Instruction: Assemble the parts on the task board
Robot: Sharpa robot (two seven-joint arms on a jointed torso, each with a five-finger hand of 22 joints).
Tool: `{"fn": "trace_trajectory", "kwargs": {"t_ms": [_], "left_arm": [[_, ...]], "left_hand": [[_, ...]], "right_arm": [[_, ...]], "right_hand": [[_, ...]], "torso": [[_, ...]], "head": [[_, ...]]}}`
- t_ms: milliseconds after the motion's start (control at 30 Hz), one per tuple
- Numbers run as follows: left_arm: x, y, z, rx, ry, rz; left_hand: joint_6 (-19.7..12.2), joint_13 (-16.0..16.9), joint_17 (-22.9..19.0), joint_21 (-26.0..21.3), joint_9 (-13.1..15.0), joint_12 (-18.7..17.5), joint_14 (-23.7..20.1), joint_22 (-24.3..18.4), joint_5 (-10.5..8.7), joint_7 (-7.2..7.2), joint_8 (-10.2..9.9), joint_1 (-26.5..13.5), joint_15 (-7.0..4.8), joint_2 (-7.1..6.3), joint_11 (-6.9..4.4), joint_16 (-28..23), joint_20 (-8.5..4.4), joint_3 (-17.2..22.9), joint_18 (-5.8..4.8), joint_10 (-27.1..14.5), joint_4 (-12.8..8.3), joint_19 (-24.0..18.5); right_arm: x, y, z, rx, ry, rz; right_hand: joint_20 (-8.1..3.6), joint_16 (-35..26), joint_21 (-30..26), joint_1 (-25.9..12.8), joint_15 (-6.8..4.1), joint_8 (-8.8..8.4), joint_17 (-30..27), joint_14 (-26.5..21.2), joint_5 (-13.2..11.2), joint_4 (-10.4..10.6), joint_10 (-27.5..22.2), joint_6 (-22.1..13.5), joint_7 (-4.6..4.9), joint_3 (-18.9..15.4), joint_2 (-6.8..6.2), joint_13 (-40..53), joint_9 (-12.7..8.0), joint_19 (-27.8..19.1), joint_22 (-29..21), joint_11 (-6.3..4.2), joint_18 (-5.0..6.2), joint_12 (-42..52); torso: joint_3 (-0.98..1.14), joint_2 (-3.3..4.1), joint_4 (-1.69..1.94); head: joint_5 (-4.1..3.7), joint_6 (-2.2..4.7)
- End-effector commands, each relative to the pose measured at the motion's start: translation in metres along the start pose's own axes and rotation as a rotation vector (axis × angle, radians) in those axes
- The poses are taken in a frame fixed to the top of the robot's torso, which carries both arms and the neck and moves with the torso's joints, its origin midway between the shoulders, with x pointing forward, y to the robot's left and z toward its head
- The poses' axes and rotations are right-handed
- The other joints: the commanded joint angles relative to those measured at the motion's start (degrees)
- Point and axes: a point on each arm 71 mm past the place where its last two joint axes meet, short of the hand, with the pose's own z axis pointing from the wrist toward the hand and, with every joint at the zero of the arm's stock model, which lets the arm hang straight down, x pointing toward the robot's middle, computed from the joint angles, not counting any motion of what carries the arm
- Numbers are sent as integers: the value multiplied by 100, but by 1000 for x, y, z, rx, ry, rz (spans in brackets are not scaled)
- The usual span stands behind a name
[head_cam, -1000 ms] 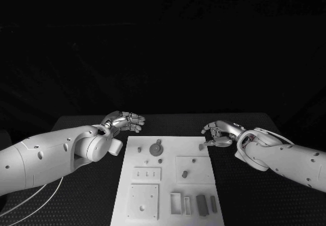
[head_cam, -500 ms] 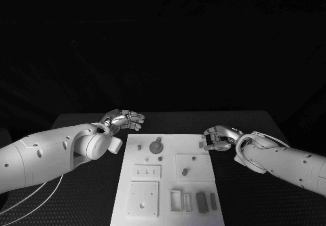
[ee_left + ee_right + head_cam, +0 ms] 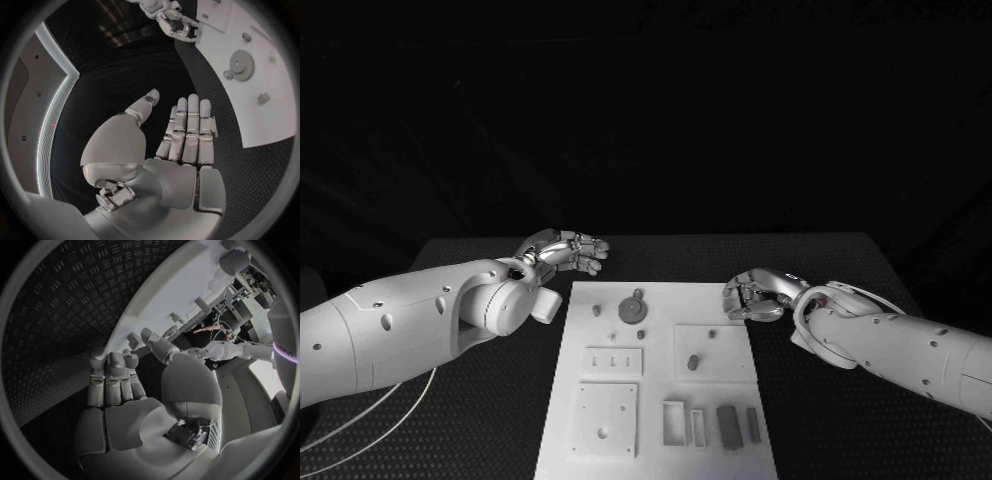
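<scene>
The white task board point(image 3: 661, 400) lies in the middle of the black table. On it are a grey gear point(image 3: 633, 312), an oval part point(image 3: 692, 364) and two dark bars point(image 3: 728, 425) near the front. My right hand point(image 3: 759, 295) hovers at the board's far right edge, fingers bent down over a small grey part point(image 3: 733, 312); I see nothing held in it. In the right wrist view its fingers point(image 3: 112, 377) reach toward small parts point(image 3: 134, 340) on the board. My left hand point(image 3: 567, 250) hangs off the far left corner, empty, its fingers point(image 3: 187, 125) stretched out side by side.
The left wrist view shows the board point(image 3: 262, 120), the gear point(image 3: 240, 62) and my right hand point(image 3: 178, 25) at its far edge. Bare black table point(image 3: 862, 420) flanks the board on both sides. A white cable point(image 3: 372, 425) loops under my left arm.
My right hand has moved in toward the board's right edge and lowered over the small part there, its fingers still curled. The left hand has hardly moved.
</scene>
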Motion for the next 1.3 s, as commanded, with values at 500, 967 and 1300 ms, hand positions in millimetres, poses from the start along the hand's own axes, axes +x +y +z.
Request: {"fn": "trace_trajectory", "kwargs": {"t_ms": [500, 967, 1300], "left_arm": [[3, -1, 1, 6, 22, -2], [3, -1, 1, 5, 22, -2], [3, -1, 0, 3, 24, -1]], "left_hand": [[-5, 8, 15, 29, 11, -37, -26, 123, -8, 57, -44, -46, 4, 18, 25, -42, -2, 33, 42, -7, -4, -51], [-6, 9, 18, 31, 13, -40, -27, 123, -8, 58, -46, -48, 4, 18, 24, -44, -1, 35, 42, -9, -5, -53], [-7, 10, 20, 32, 15, -43, -28, 123, -7, 58, -48, -44, 4, 17, 21, -47, -1, 37, 43, -11, -8, -55]], "right_arm": [[4, 4, 3, -9, 4, -34], [7, 5, 4, -11, 12, -32], [7, 4, 5, -2, 18, -48]], "right_hand": [[-20, 2, -5, 64, -117, 217, 15, 33, -285, 75, -555, 661, 88, 430, 89, -53, 64, 44, 55, 15, 275, 37], [-47, -4, 13, -23, -213, 410, 25, 51, -286, 61, -509, 970, -29, 505, 233, -84, 176, 67, 54, -90, 275, 22], [-53, -14, 15, -79, -262, 500, 27, 52, -286, 47, -496, 1065, -83, 503, 332, -97, 272, 66, 52, -142, 275, 9]], "torso": [[-2, -9, -9], [-2, -15, -9], [-4, -14, -10]], "head": [[1, 1], [13, -29], [18, -56]]}}
